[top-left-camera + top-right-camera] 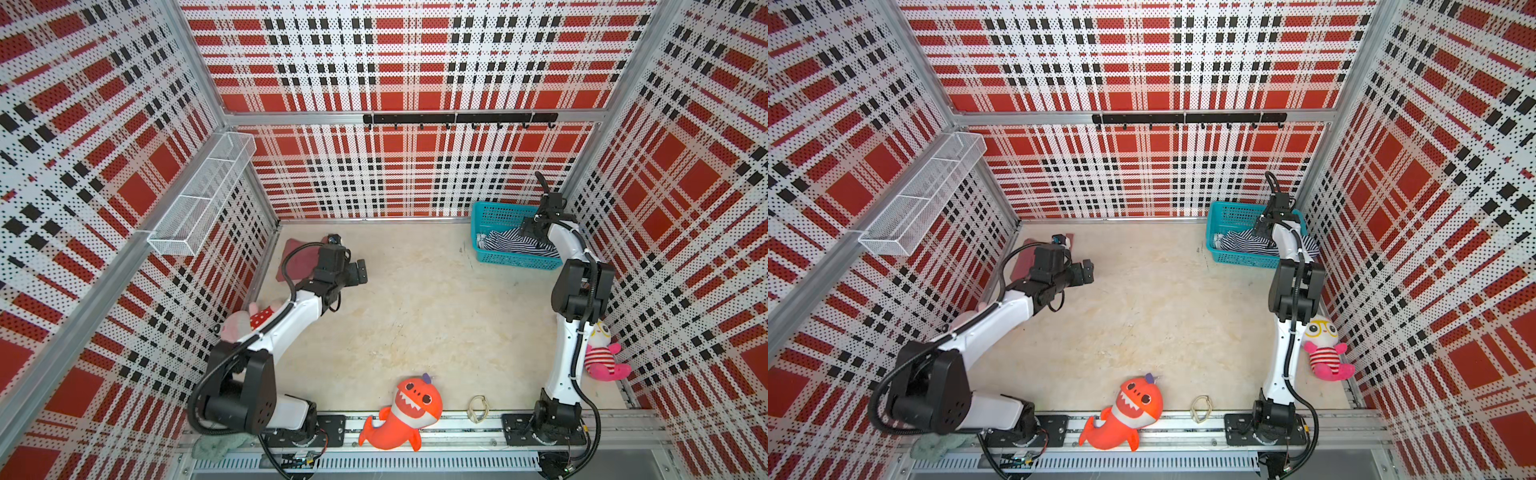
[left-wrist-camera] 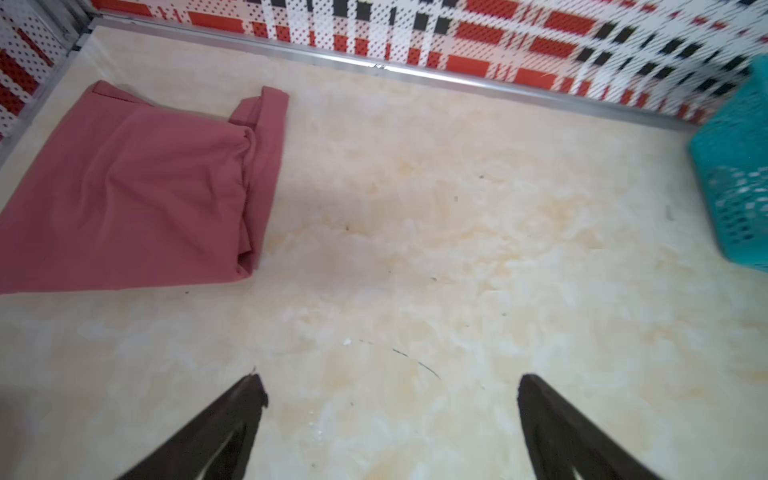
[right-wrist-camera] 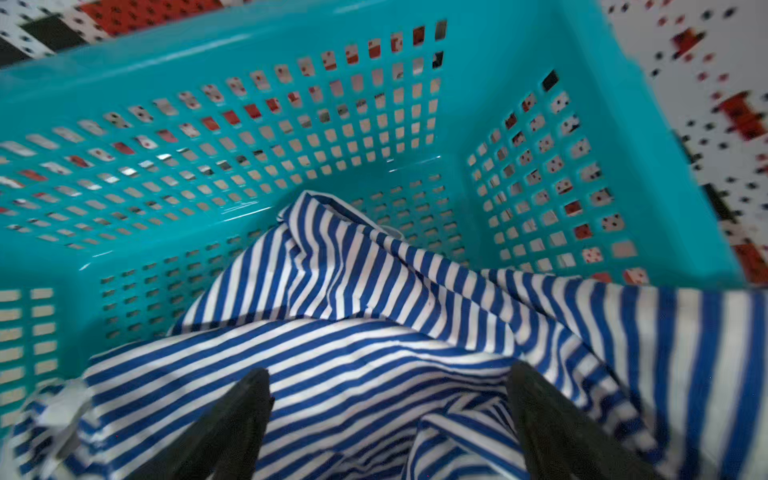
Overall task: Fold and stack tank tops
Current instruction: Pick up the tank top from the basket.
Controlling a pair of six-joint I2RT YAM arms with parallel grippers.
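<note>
Right wrist view: right gripper (image 3: 389, 371), jaws spread, hovers over striped top (image 3: 332, 270) in basket (image 3: 249, 50); fetching it probably calls next for pinching a fold.

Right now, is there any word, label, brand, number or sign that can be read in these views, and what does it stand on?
None can be read.
The striped tank top in the teal basket: a pale patch at its edge may be a tag, too blurred to read.
The maroon tank top, orange shark plush and plaid walls: patterns only, no lettering.
</note>
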